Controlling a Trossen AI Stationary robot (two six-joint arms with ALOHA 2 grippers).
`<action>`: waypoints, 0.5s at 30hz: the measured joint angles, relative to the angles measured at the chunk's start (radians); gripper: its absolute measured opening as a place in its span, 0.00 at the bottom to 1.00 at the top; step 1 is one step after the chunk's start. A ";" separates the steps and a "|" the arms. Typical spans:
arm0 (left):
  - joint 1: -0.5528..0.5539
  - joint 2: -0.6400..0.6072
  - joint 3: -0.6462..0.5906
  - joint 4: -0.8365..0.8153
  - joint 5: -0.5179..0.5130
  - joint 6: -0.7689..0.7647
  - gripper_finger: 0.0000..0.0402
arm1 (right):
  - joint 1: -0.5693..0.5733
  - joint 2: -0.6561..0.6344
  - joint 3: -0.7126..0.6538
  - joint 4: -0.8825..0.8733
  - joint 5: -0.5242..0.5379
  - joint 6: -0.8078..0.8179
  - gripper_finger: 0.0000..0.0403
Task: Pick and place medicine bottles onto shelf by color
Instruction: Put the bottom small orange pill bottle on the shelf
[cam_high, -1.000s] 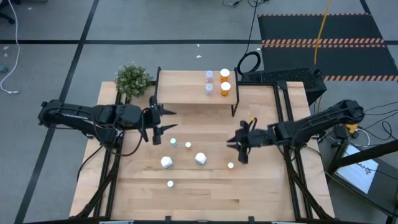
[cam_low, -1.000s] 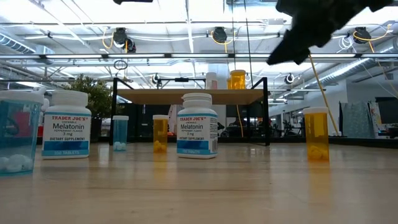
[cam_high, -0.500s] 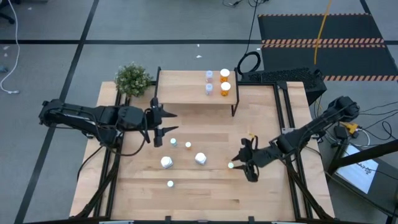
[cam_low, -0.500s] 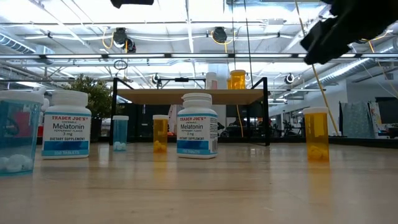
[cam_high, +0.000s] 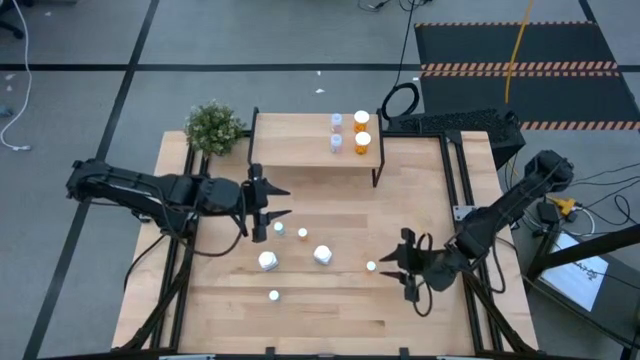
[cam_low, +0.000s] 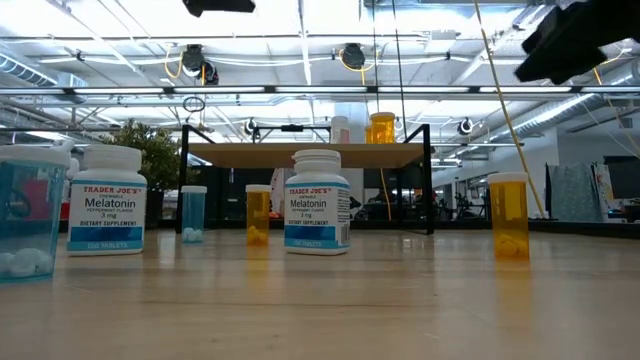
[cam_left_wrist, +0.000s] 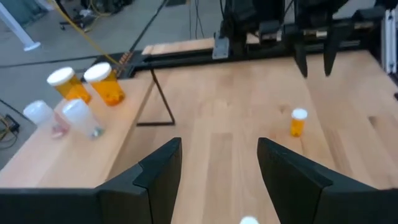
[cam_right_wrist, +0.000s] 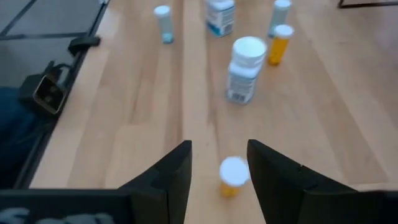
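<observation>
My right gripper (cam_high: 392, 272) is open at the table's near right, fingers pointing left at a small orange bottle (cam_high: 371, 266). In the right wrist view that bottle (cam_right_wrist: 233, 175) stands upright on the table between my open fingertips (cam_right_wrist: 217, 160), untouched. My left gripper (cam_high: 280, 203) is open and empty above the table's middle left, near a small blue bottle (cam_high: 279, 229) and a small orange one (cam_high: 302, 233). Two white bottles (cam_high: 322, 254) (cam_high: 268, 261) and another blue one (cam_high: 273, 295) stand on the table. The shelf (cam_high: 300, 150) carries two orange bottles (cam_high: 361, 121) and two lavender ones (cam_high: 336, 143).
A potted plant (cam_high: 213, 126) stands at the far left corner beside the shelf. The low view camera sits at the table's near edge (cam_right_wrist: 50, 93). Bare wood lies between the shelf and the loose bottles (cam_high: 330, 200). The shelf's left part (cam_high: 285, 135) carries nothing.
My right gripper has gone toward the table's near edge and down, coming up to the small orange bottle from the right, still open. My left gripper has gone a little toward the right and near edges, toward the small blue bottle. No bottle has moved.
</observation>
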 joint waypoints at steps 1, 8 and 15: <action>-0.001 0.004 0.001 0.000 0.000 0.001 0.52 | 0.014 0.000 0.000 -0.004 0.000 0.006 0.37; -0.007 0.019 0.000 0.020 0.001 0.003 0.52 | 0.076 0.000 0.000 -0.110 0.014 0.104 0.37; -0.007 0.018 0.000 0.035 0.001 0.003 0.52 | 0.085 0.000 -0.095 -0.055 0.055 0.155 0.37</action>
